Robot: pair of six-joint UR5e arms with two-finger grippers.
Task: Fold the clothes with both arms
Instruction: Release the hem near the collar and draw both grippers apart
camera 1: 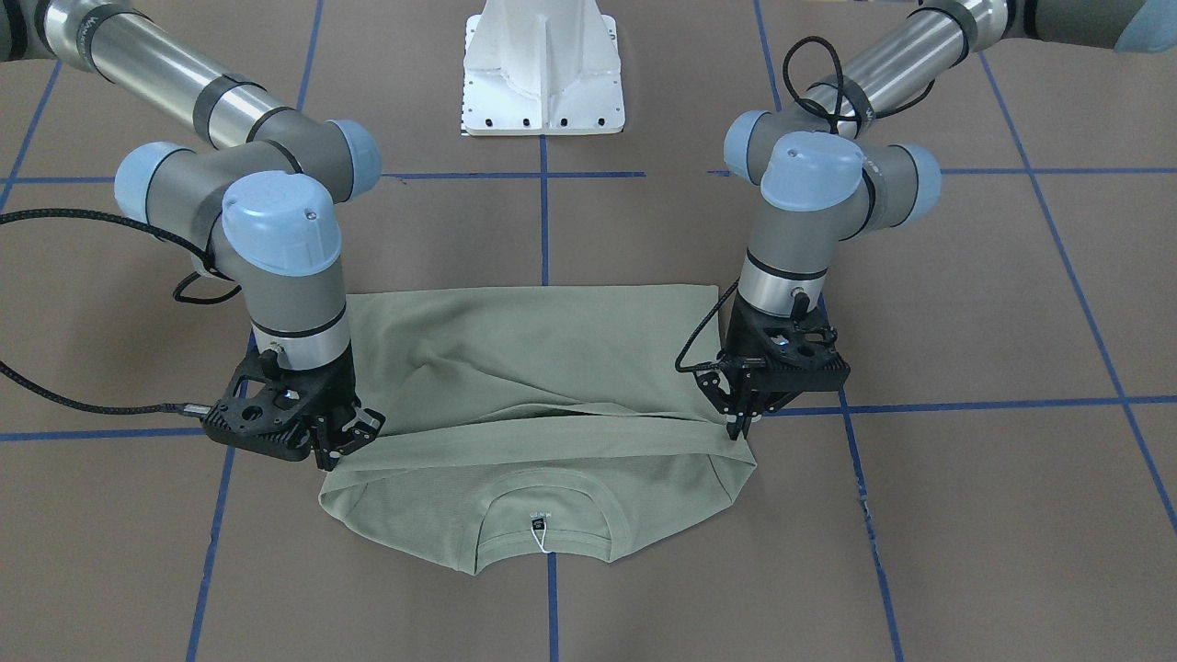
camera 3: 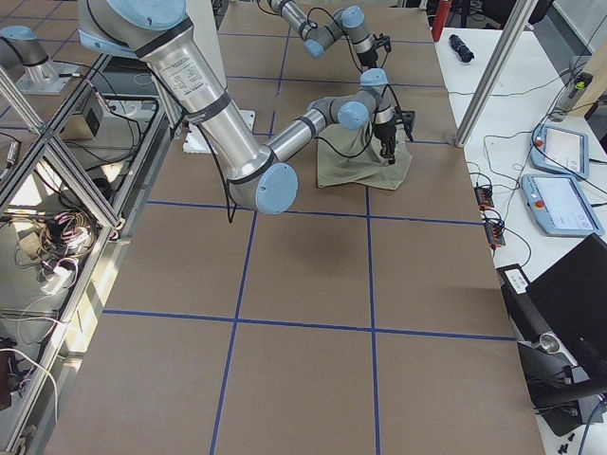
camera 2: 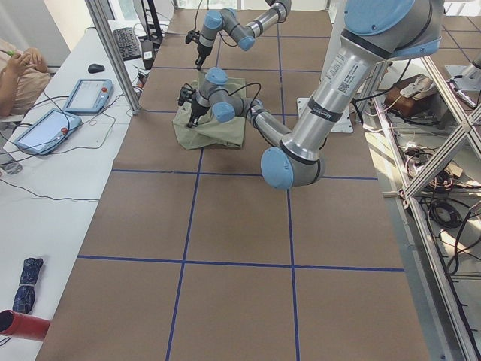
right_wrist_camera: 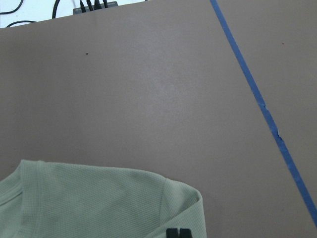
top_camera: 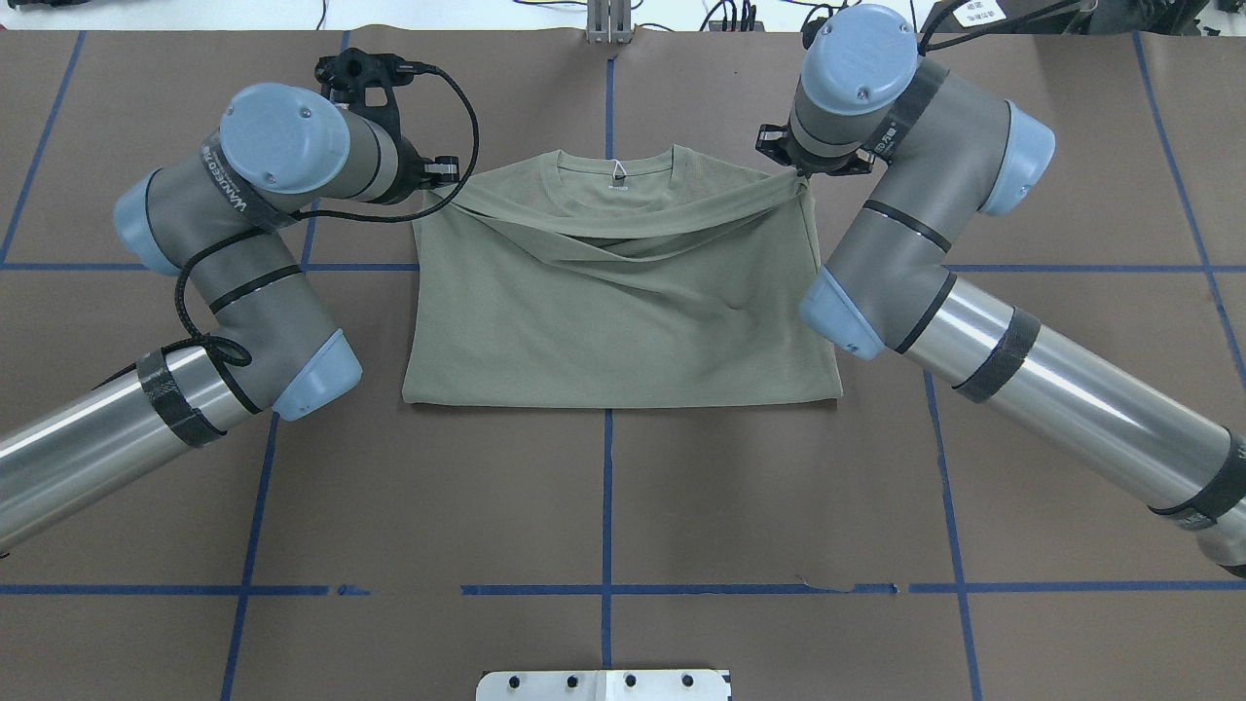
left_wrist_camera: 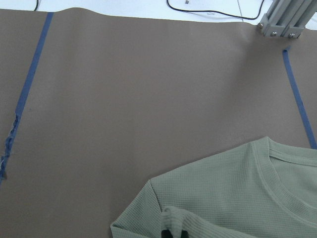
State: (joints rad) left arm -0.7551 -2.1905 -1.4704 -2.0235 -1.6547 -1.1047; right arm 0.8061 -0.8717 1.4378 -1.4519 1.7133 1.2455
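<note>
The sage-green shirt point(camera 1: 533, 368) lies on the brown table with its collar point(camera 1: 552, 501) on the far side from the robot and its sleeves folded in. My left gripper point(camera 1: 740, 425) is shut on the shirt's edge at one shoulder. My right gripper point(camera 1: 342, 448) is shut on the edge at the other shoulder. In the overhead view a band of cloth of the shirt point(top_camera: 623, 321) is pulled taut between the left gripper point(top_camera: 443, 177) and the right gripper point(top_camera: 800, 173). Each wrist view shows a shoulder of the shirt point(left_wrist_camera: 237, 198) point(right_wrist_camera: 89, 198) bunched over the fingertips.
The white pedestal base point(camera 1: 542, 74) stands at the robot's side of the table. Blue tape lines point(top_camera: 608, 506) cross the brown surface. Tablets point(camera 2: 86, 94) and a person's hands point(camera 2: 19, 60) are on a side desk beyond the table's far edge.
</note>
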